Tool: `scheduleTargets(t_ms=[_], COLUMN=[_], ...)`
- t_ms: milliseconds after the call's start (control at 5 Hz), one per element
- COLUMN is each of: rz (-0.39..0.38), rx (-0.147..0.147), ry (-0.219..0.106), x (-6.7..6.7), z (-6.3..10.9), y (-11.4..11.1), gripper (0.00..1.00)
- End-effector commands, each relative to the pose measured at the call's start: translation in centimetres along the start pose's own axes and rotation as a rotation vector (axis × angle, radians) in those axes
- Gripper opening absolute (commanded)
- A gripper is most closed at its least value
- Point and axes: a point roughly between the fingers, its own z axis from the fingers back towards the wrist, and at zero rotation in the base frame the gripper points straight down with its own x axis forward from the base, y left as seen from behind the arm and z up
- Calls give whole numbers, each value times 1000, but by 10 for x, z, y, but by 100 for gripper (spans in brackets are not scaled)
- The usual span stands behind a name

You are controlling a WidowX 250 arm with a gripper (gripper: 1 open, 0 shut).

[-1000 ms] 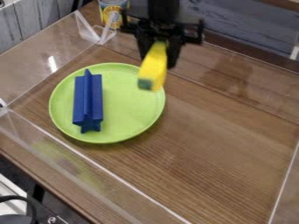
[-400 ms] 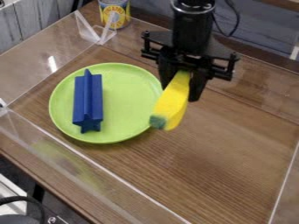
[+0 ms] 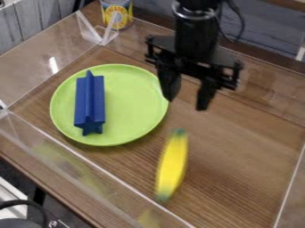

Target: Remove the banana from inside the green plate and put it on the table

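- Brown, glossy wood-grain table (image 3: 233, 151) across the scene, with a clear acrylic wall (image 3: 71, 171) along the near side.
- Nearest, toward seven o'clock: black cable (image 3: 27, 205), curved.
- At six o'clock: yellow banana (image 3: 172, 165), slightly blurred, wholly outside the plate and seen against bare wood; impossible to tell for sure whether touching down.
- Toward nine o'clock: round green plate (image 3: 134, 111), beside the banana but apart from it.
- On the plate, toward its own nine o'clock: long blue grooved block (image 3: 89, 104).
- Toward one o'clock, above the wood: black gripper (image 3: 188, 100), fingers spread, released, nothing between them, apart from the banana.
- Farthest, at eleven o'clock: can (image 3: 116, 16) with yellow and blue on it.
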Motion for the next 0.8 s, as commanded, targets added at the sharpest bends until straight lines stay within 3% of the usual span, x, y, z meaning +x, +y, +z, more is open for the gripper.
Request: scheduleTargets(t_ms=[0,600], rz=[26,30], rx=[-3,7], ry=[-43,-27], x=[-6,-10], z=[7,-34], y=[-17,9], gripper=[0,0])
